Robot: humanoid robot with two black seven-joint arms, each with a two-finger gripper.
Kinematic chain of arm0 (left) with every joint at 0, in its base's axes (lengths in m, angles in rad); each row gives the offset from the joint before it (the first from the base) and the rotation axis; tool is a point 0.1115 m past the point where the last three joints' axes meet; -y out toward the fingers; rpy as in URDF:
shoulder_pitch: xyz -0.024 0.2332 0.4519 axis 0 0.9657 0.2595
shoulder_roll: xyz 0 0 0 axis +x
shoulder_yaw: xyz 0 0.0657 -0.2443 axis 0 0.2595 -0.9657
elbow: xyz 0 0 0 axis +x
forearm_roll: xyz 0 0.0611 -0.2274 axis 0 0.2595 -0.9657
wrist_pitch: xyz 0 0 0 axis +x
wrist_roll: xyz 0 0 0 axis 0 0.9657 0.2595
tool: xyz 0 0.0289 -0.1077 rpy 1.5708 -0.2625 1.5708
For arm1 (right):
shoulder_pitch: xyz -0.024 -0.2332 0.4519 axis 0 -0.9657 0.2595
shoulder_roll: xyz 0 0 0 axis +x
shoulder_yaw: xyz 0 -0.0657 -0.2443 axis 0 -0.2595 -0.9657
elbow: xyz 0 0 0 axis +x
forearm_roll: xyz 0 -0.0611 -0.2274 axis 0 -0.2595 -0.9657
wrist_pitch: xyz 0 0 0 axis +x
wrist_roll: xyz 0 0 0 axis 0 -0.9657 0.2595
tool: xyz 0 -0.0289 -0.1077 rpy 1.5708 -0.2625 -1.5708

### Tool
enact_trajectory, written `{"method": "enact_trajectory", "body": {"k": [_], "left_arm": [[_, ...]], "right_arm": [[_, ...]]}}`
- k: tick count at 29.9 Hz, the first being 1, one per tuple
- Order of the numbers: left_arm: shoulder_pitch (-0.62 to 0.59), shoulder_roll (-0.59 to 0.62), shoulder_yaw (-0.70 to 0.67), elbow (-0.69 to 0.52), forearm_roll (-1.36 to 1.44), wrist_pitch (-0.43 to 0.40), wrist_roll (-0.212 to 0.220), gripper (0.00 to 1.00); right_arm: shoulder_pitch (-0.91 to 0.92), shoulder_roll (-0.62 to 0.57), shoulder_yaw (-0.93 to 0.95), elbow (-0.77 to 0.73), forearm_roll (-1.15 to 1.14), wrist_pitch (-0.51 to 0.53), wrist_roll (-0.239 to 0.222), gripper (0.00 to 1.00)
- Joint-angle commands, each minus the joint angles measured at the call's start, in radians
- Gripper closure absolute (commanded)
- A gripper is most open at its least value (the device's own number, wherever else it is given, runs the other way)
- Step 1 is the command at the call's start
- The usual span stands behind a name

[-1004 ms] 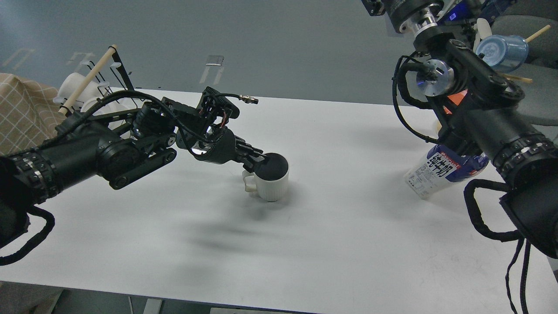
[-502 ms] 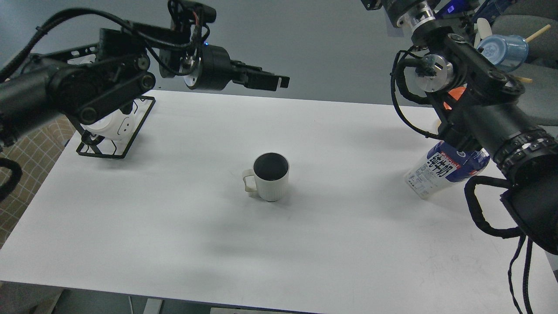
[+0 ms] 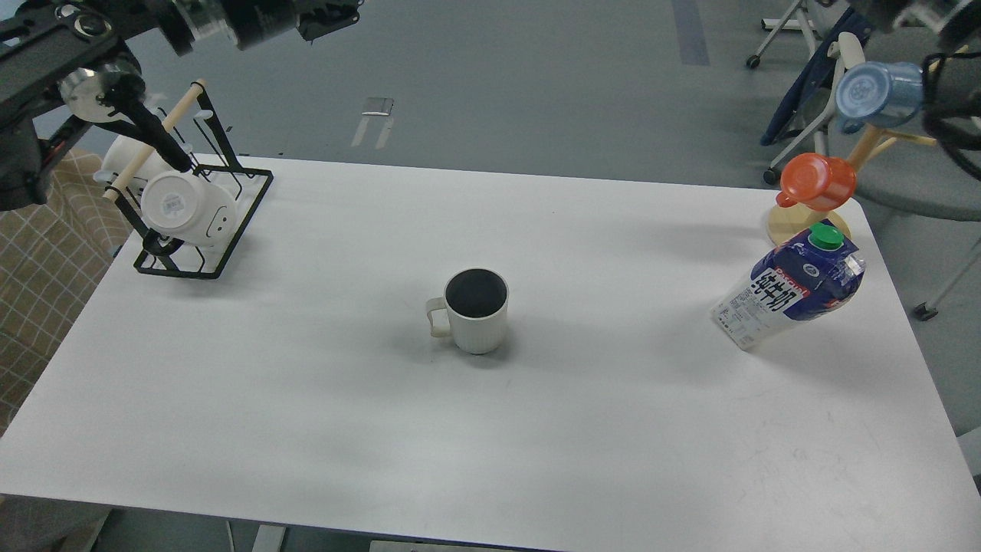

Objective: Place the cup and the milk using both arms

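Note:
The cup (image 3: 477,316), a white ribbed mug with a dark inside, stands upright near the middle of the white table (image 3: 306,399), its handle to the left. The milk (image 3: 789,295), a dark-blue and white carton with a green cap, stands near the table's right edge. Nothing touches either one. My left arm (image 3: 230,19) is raised high at the top left, far from the cup; its gripper runs off the top edge, so its fingers do not show. Only a piece of my right arm (image 3: 954,84) shows at the top right; its gripper is out of view.
A black wire rack (image 3: 230,230) holding a white cup (image 3: 184,207) stands at the table's back left. A wooden cup stand (image 3: 793,224) at the back right carries an orange cup (image 3: 817,181) and a blue cup (image 3: 877,93), just behind the milk.
Both arms have lifted up and away: the left gripper left the cup's rim and rose out of the top left, the right arm withdrew from over the milk. Cup and milk have not moved.

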Motion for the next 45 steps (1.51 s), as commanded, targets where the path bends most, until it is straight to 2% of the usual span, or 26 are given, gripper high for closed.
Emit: {"method": "enact_trajectory", "body": {"k": [1, 2, 4, 5, 8, 13, 14, 19, 23, 29, 45], "left_arm": [[0.034, -0.008, -0.069, 0.02, -0.021, 0.0, 0.005, 0.02], [0.058, -0.009, -0.101, 0.018, -0.042, 0.0, 0.013, 0.02], [0.086, -0.015, -0.141, 0.017, -0.104, 0.0, 0.062, 0.02], [0.099, -0.021, -0.164, 0.017, -0.157, 0.0, 0.112, 0.02], [0.133, -0.035, -0.202, 0.017, -0.258, 0.0, 0.189, 0.02], [0.173, -0.051, -0.219, 0.017, -0.274, 0.0, 0.198, 0.02], [0.179, -0.051, -0.219, 0.017, -0.274, 0.0, 0.2, 0.02], [0.182, -0.058, -0.221, 0.017, -0.276, 0.0, 0.2, 0.02], [0.187, -0.072, -0.221, 0.015, -0.274, 0.0, 0.201, 0.02], [0.187, -0.089, -0.221, 0.015, -0.273, 0.0, 0.203, 0.02], [0.204, -0.087, -0.224, 0.014, -0.273, 0.0, 0.205, 0.02]], "right_arm": [[-0.034, -0.152, -0.004, 0.124, -0.16, -0.034, 0.0, 0.0], [-0.054, -0.216, -0.004, 0.179, -0.245, -0.069, 0.0, 0.0], [-0.094, -0.313, -0.004, 0.271, -0.343, -0.125, 0.0, 0.0], [-0.129, -0.383, -0.004, 0.335, -0.399, -0.163, 0.0, 0.0], [-0.203, -0.503, -0.004, 0.446, -0.484, -0.25, 0.0, 0.0], [-0.37, -0.651, -0.007, 0.556, -0.643, -0.471, 0.0, 0.0], [-0.421, -0.675, -0.009, 0.564, -0.698, -0.541, 0.0, 0.0], [-0.596, -0.706, -0.064, 0.561, -0.838, -0.804, 0.0, 0.0], [-0.673, -0.689, -0.127, 0.56, -0.861, -0.811, 0.0, 0.0], [-0.693, -0.64, -0.17, 0.524, -1.007, -0.811, 0.0, 0.0], [-0.7, -0.343, -0.154, 0.33, -1.019, -0.811, 0.0, 0.0]]}}
